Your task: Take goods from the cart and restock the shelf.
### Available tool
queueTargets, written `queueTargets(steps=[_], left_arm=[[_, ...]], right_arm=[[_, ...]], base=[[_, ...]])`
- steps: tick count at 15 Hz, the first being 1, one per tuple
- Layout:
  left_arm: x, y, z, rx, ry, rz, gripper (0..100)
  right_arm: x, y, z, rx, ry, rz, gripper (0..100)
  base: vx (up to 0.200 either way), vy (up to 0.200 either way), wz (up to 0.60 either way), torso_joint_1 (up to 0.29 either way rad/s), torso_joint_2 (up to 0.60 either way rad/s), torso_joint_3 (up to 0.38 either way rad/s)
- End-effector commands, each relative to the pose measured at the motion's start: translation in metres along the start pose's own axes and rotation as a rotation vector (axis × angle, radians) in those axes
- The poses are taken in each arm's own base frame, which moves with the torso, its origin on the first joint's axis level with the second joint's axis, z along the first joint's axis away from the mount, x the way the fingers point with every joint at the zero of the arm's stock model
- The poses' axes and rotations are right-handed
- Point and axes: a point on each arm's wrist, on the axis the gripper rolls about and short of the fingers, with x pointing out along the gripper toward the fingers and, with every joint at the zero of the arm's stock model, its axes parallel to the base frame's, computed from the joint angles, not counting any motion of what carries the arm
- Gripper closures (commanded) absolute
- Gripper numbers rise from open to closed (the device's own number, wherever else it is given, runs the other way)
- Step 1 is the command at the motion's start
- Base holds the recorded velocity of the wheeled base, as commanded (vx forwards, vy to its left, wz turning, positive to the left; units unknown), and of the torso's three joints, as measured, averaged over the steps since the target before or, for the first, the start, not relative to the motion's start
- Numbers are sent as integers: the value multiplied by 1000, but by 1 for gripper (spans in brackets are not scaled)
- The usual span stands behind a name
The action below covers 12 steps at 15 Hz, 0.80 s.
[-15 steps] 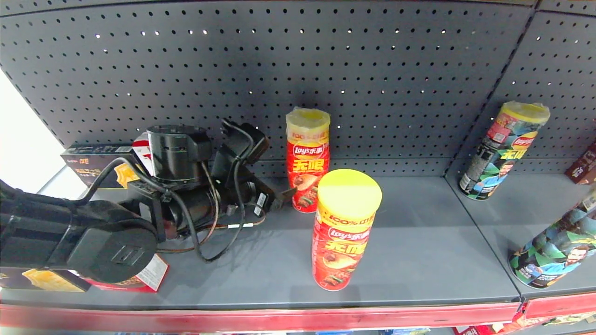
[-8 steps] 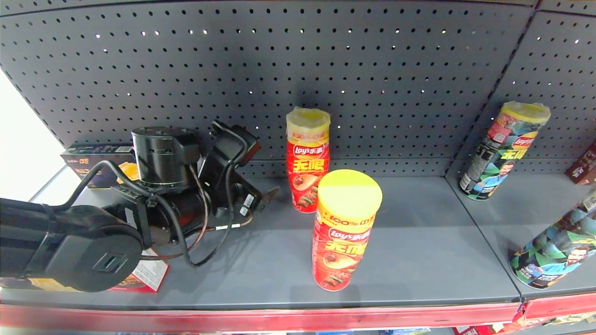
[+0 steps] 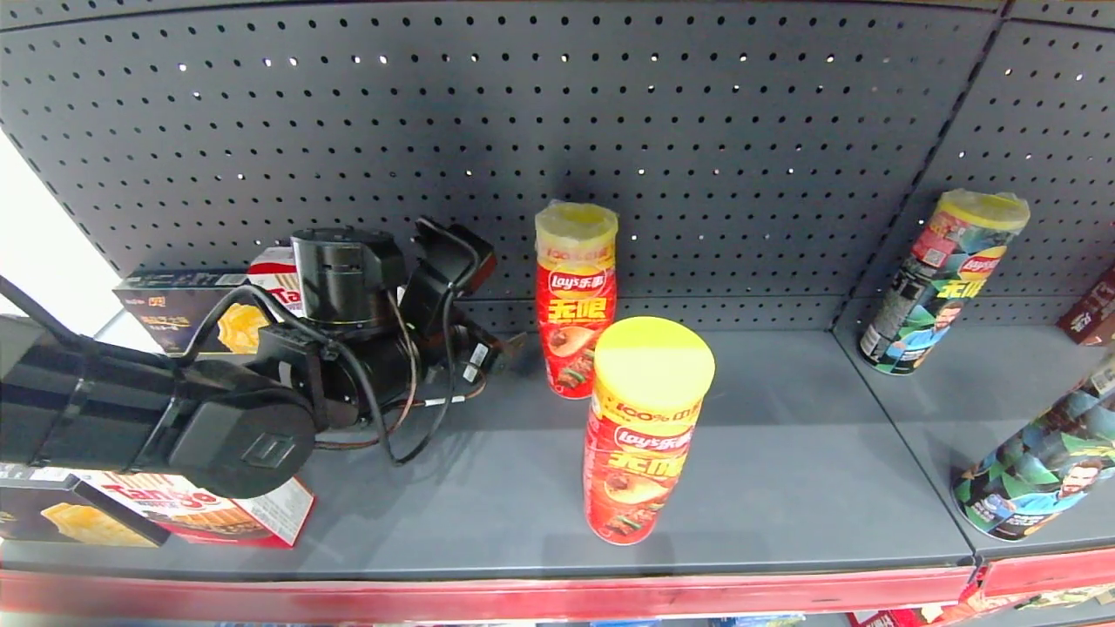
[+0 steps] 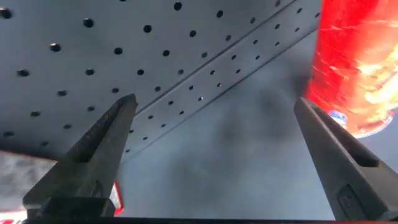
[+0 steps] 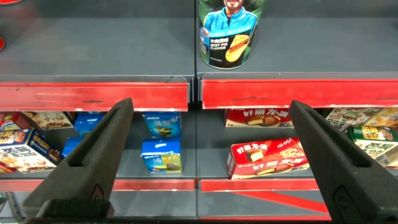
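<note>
Left gripper (image 4: 214, 102) spread empty beside the tall red cardboard crisp tube with yellow plastic lid (image 3: 575, 300). Light, crushable, I reckon: pinch mid-body, gently. Right gripper (image 5: 210, 102) agape too.

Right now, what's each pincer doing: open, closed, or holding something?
Left pincer: open, holding nothing, beside the red chip can.
Right pincer: open, holding nothing.

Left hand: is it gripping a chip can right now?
No, the left hand is open with nothing between its fingers; the red can stands untouched beside it.
</note>
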Motion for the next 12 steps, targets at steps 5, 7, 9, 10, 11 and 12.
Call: queueTargets(steps=[5, 7, 9, 10, 11, 12], left_arm=[[20, -17, -2, 6, 3, -39, 0], [23, -20, 1, 4, -7, -45, 0], [24, -23, 4, 0, -18, -51, 0], [25, -23, 4, -3, -19, -51, 0], [26, -26, 4, -1, -17, -57, 0], [26, -25, 4, -2, -17, -55, 0]], right_arm=[[0, 0, 0, 0, 2, 1, 0], [0, 0, 0, 0, 2, 1, 0], [0, 0, 0, -2, 2, 1, 0], [0, 0, 0, 0, 2, 1, 0], [0, 0, 0, 0, 2, 1, 0], [0, 0, 0, -2, 2, 1, 0]], base=[[0, 0, 0, 0, 0, 0], [0, 0, 0, 0, 0, 0], [0, 0, 0, 0, 0, 0], [0, 0, 0, 0, 0, 0], [0, 0, 0, 0, 0, 0], [0, 0, 0, 0, 0, 0]])
